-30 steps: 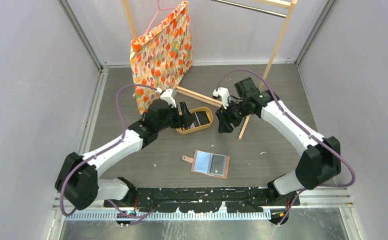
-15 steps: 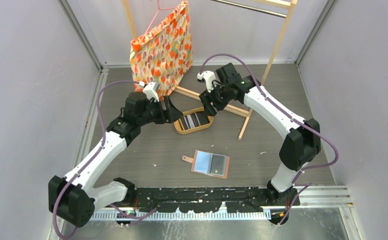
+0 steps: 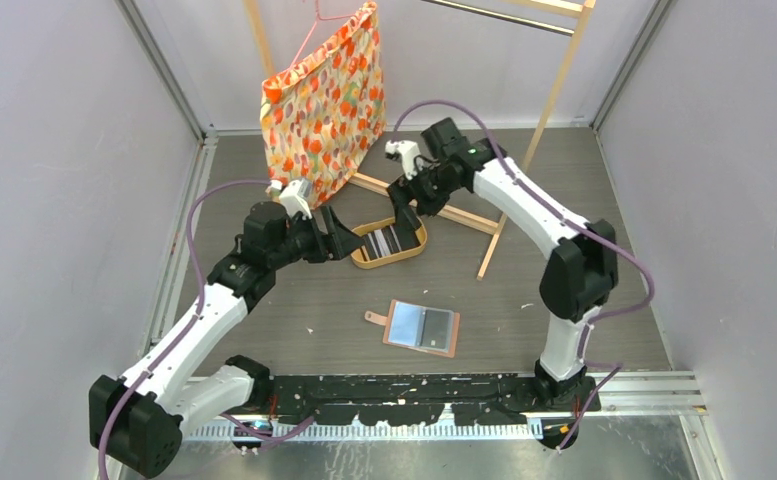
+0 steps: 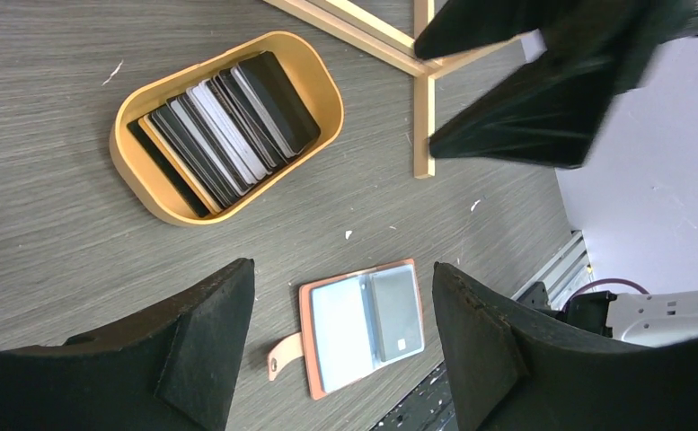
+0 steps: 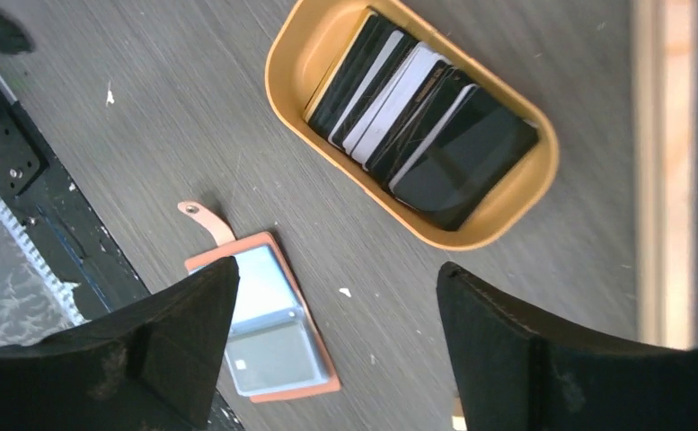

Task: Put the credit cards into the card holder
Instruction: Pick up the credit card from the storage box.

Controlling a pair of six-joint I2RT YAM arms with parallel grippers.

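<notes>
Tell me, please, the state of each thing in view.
card holder: lying open, pockets up.
credit cards: stacked on edge inside the tray.
tray: upright, holding the cards.
left gripper: open, empty.
right gripper: open, empty.
fabric bag: hanging.

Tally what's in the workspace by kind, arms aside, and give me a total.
Card holder: 1
Oval tray: 1
Card stack in the tray: 1 (cards too tightly packed to count singly)
Patterned bag: 1
Wooden rack: 1
Total: 5
</notes>
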